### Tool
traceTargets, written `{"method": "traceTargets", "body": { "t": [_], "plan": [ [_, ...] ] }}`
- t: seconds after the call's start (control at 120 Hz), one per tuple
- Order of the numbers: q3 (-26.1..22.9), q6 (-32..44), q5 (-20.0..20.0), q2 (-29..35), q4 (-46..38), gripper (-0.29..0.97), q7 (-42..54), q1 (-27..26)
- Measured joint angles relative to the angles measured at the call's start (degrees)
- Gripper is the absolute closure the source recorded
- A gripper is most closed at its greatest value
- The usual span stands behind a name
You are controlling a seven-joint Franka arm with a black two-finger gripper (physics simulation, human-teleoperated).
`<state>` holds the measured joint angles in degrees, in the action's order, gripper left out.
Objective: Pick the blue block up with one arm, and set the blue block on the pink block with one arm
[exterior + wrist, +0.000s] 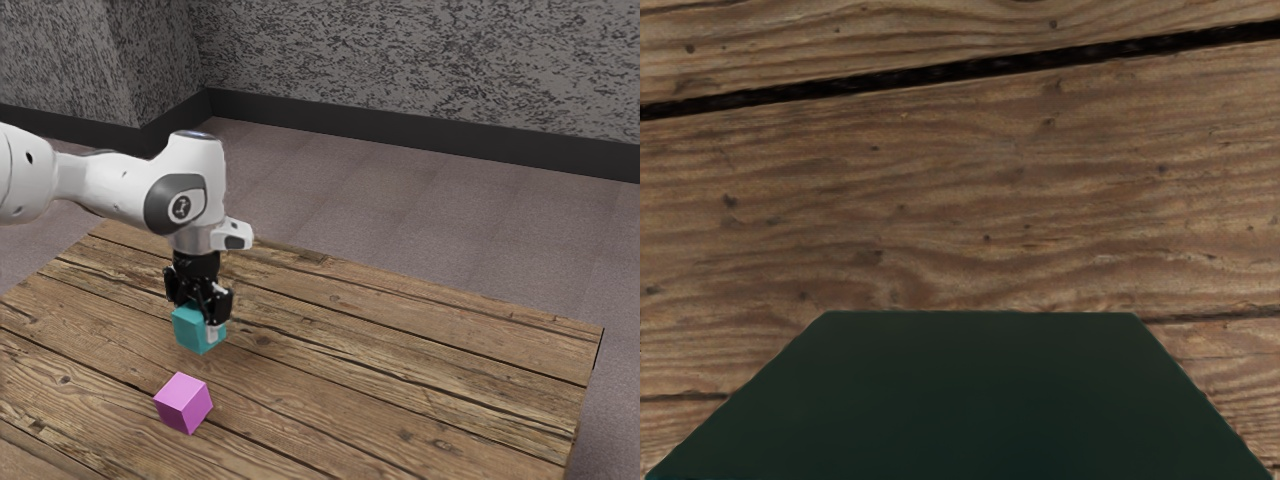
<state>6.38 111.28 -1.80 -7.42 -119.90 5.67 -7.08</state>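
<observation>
Two black fingers (216, 306) of the hand (199, 316) press on the blue block (196, 334) from opposite sides, so the hand is closed on it, with the fingers only as far apart as the block is wide. The block sits directly under the hand, low over the wooden tabletop (420, 350); I cannot tell whether it touches the planks. In the wrist view its dark top face (960, 400) lies just beneath the hand, with bare planks beyond. The pink block (183, 402) rests on the tabletop near the blue one, apart from it, toward the tabletop's near edge.
</observation>
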Motion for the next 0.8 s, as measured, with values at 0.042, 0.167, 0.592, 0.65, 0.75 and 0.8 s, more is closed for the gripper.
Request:
{"method": "traceTargets", "body": {
  "t": [0.042,0.167,0.592,0.65,0.75,0.8],
  "plan": [
    [-0.06,0.27,-0.5,2.26,-2.78,0.29,-0.47,0.02],
    [-0.6,2.21,-1.58,7.28,-9.14,0.29,-1.71,0.4],
    [-1.44,13.92,-3.1,14.83,-19.13,0.29,-5.09,-0.07],
    [-1.45,14.68,-3.2,15.68,-20.06,0.28,-5.61,-0.05],
    [-1.45,15.58,-3.33,16.88,-21.67,0.28,-6.45,-0.04],
    [-1.45,15.88,-3.38,17.15,-22.17,0.28,-6.83,-0.04]
  ]
}}
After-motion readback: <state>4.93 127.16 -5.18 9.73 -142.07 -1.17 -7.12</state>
